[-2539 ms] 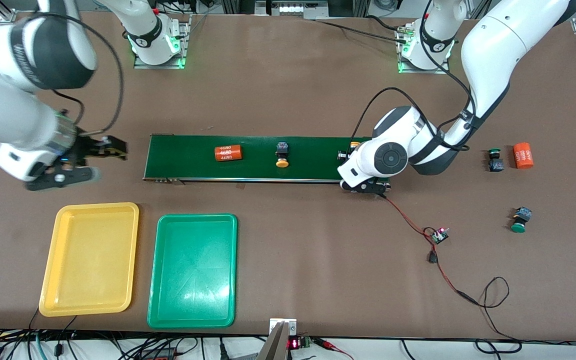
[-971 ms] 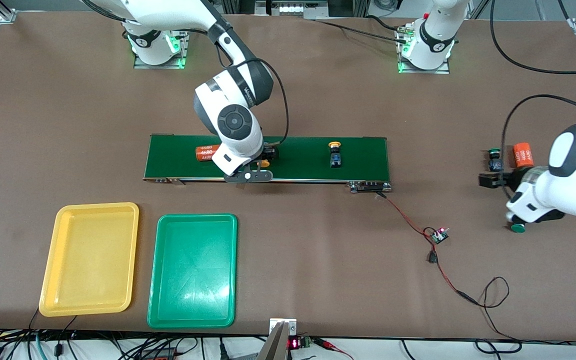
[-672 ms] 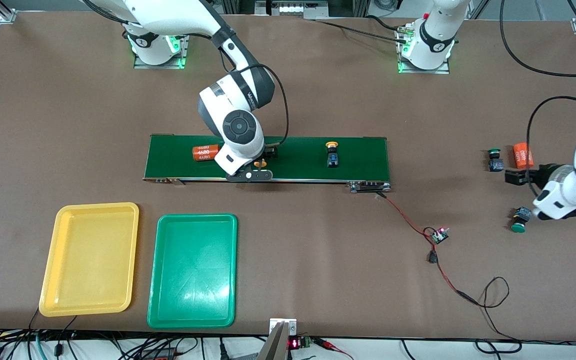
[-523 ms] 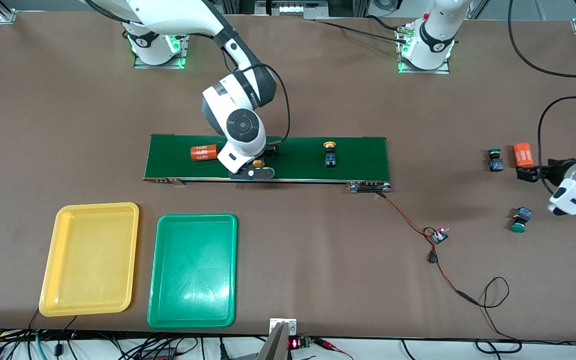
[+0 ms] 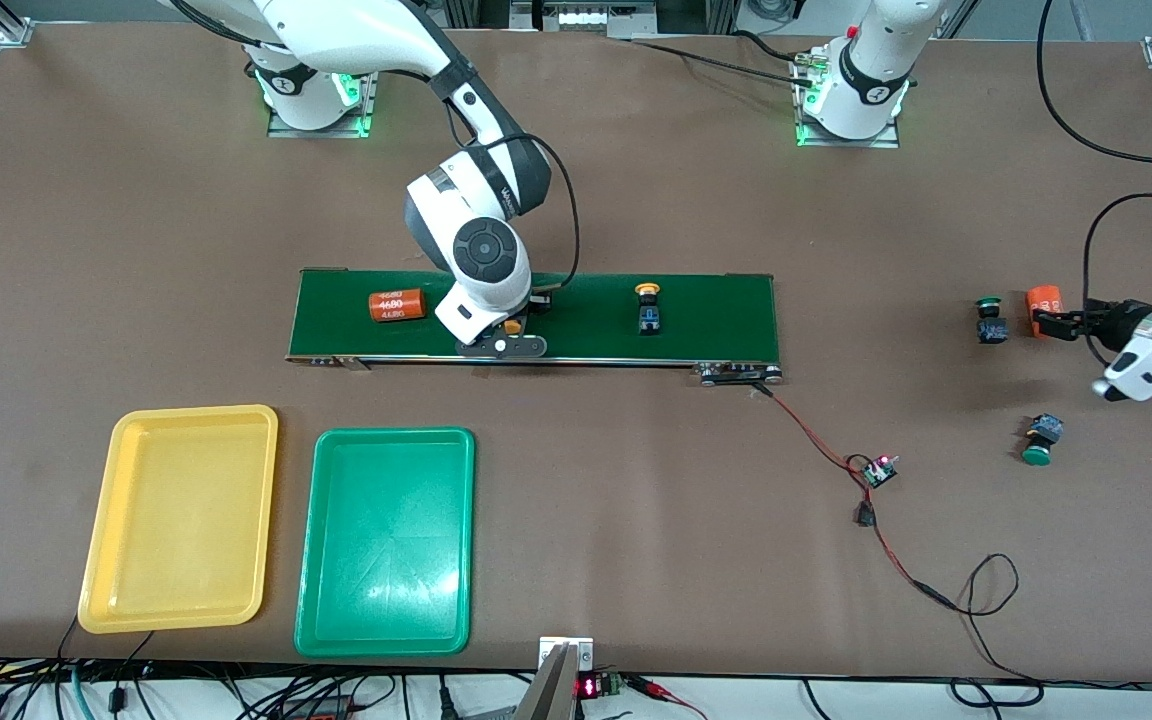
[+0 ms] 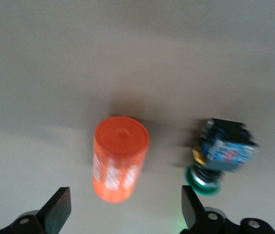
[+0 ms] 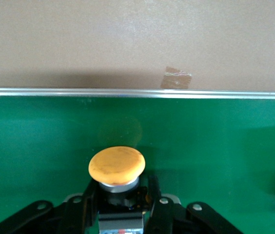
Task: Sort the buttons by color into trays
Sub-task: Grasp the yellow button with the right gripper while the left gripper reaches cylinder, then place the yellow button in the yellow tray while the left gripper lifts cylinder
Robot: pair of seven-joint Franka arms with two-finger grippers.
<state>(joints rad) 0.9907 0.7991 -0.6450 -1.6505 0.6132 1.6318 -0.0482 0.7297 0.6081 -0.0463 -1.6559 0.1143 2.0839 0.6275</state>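
Observation:
My right gripper (image 5: 513, 332) is down on the dark-green belt (image 5: 716, 310), shut on a yellow button (image 5: 513, 326). In the right wrist view its fingers (image 7: 154, 202) clamp the dark body under the yellow cap (image 7: 116, 165). A second yellow button (image 5: 647, 307) lies on the belt. My left gripper (image 5: 1039, 324) hangs open and empty over an orange cylinder (image 5: 1043, 298), beside a green button (image 5: 988, 318); both show in the left wrist view, the cylinder (image 6: 120, 158) and the button (image 6: 220, 156). Another green button (image 5: 1040, 440) lies nearer the camera. The yellow tray (image 5: 194, 412) and green tray (image 5: 391, 433) hold nothing.
Another orange cylinder (image 5: 395, 304) printed 4680 lies on the belt toward the right arm's end. A small circuit board (image 5: 878, 470) with a red-black wire (image 5: 816, 440) lies on the table between the belt and the nearer green button.
My left gripper has moved from over the belt to over the orange cylinder. The belt has carried its cylinder and second yellow button toward the right arm's end. My right gripper has come down to its button.

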